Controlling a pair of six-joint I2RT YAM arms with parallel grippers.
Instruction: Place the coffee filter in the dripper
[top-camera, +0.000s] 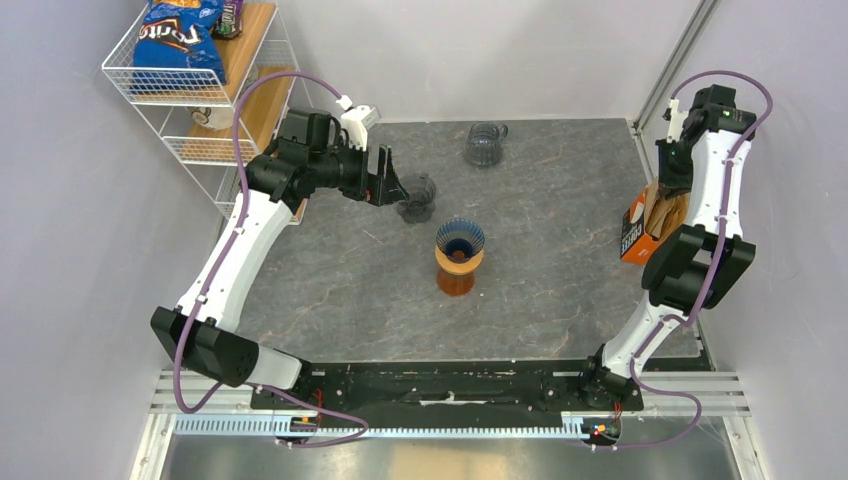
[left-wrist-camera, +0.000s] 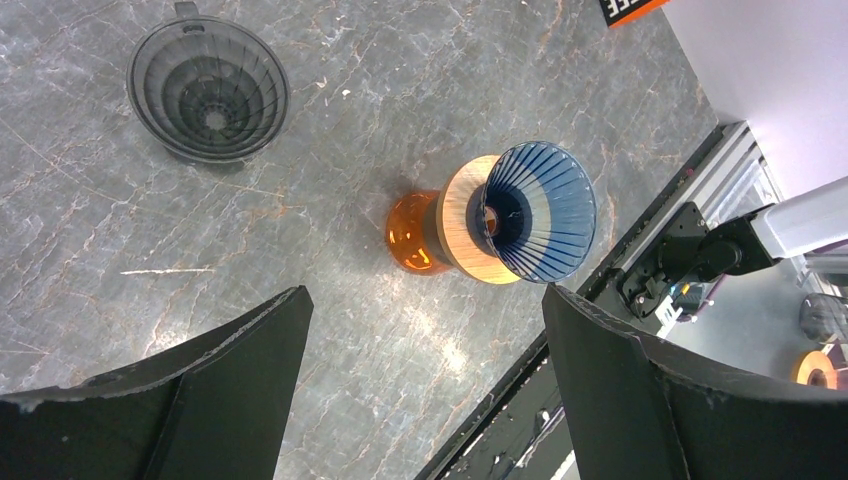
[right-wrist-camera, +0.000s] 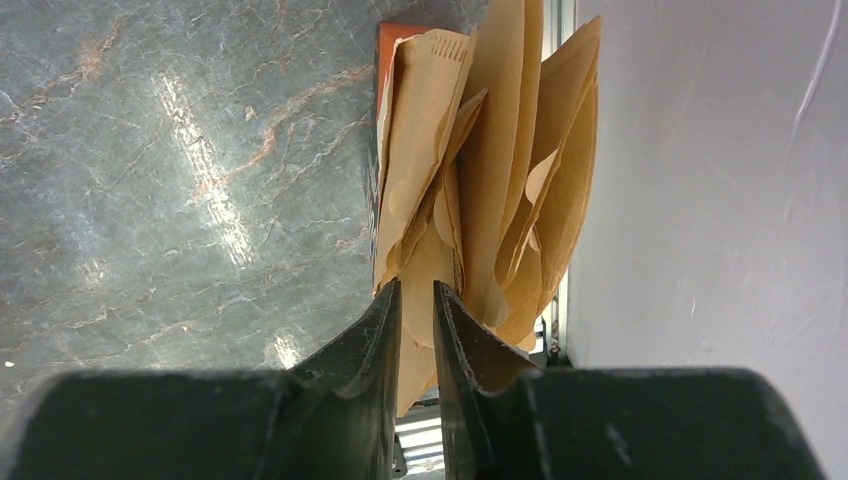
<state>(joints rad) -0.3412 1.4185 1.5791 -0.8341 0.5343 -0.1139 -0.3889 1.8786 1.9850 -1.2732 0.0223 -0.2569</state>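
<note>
Pinching down at the right edge of the tabletop, the right gripper (right-wrist-camera: 417, 300) has its fingers (right-wrist-camera: 365, 350) drawn in to a thin slit, with the brown paper of a coffee filter (right-wrist-camera: 425, 255) caught between them. That filter stands upright among the other loose filters (right-wrist-camera: 540, 180) fanned out of an orange filter box (top-camera: 632, 236), which sits against the right edge, close to the wall. From the right wrist view I cannot tell whether one sheet or more lies in the grip.

The dripper (top-camera: 460, 238), a blue ribbed cone, stands near the middle of the tabletop, well apart from the box. It rests in a wooden collar (left-wrist-camera: 462, 222) on top of an amber glass carafe (left-wrist-camera: 413, 236), and its cone shows no paper inside.

The left gripper (top-camera: 386, 178) hangs over the far-left part of the tabletop with its fingers (left-wrist-camera: 240, 360) spread wide and nothing between them. A dark grey plastic dripper (top-camera: 417, 197) sits just beside it, and a second dark dripper (top-camera: 485, 143) stands near the middle of the far edge.

Off the far-left corner a white wire shelf (top-camera: 175, 100) holds a blue bag of chips (top-camera: 180, 35) on its top tier
</note>
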